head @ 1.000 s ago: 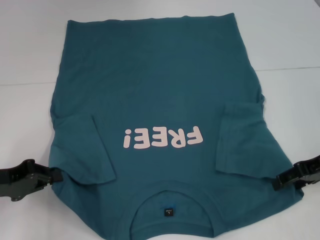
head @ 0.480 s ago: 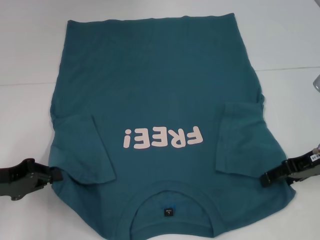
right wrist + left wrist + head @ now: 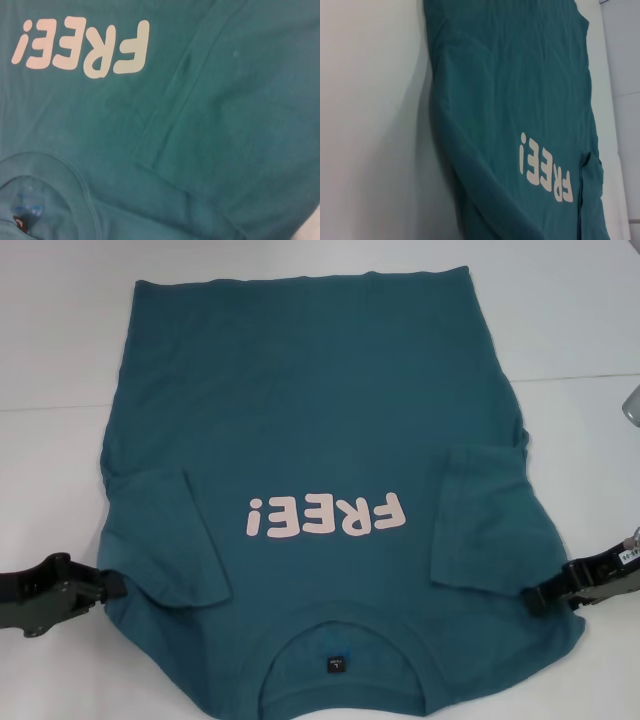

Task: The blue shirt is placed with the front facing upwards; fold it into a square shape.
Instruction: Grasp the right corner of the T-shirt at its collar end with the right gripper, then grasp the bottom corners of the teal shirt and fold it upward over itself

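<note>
White tabletop (image 3: 60, 340) fills the frame, and the blue shirt (image 3: 320, 420) lies face up across its middle, collar (image 3: 340, 640) at the bottom edge, both sleeves already turned inward. At lower left the left gripper (image 3: 112, 587) touches the shoulder edge; at lower right the right gripper (image 3: 538, 600) does likewise; the left has closed on cloth; whether the right has, I cannot tell. Next probably comes lifting the shoulders toward the hem. Nothing blocks that path.
</note>
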Controlling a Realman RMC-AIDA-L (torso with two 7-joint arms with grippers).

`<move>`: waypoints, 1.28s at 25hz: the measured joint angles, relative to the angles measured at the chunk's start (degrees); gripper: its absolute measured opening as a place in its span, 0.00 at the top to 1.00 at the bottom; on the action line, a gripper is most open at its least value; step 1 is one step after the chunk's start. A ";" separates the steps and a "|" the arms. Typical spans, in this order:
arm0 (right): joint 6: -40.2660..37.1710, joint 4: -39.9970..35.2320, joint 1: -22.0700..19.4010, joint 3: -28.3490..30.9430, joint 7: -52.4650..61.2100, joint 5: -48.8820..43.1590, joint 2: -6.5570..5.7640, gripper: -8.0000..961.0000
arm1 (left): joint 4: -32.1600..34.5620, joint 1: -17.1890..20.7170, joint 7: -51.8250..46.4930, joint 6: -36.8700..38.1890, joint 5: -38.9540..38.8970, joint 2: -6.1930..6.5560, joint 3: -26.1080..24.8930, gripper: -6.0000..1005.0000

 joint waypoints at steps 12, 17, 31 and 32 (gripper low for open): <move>-0.39 -0.59 0.09 -0.61 0.27 -0.08 -0.18 0.70 | 0.00 -0.01 0.00 0.36 -0.08 0.00 0.03 0.99; -1.24 -0.67 0.08 -0.59 0.26 -0.08 -0.52 0.89 | 0.04 -0.01 0.00 1.46 0.08 0.13 0.43 0.99; -17.63 -10.25 -3.91 -0.26 -1.15 0.03 -1.77 0.95 | 5.14 1.34 0.37 14.95 9.28 0.03 1.30 0.99; -18.66 -10.43 -4.46 -0.09 -1.53 0.12 -1.73 0.95 | 5.64 1.68 0.50 16.08 9.88 -0.04 1.30 0.99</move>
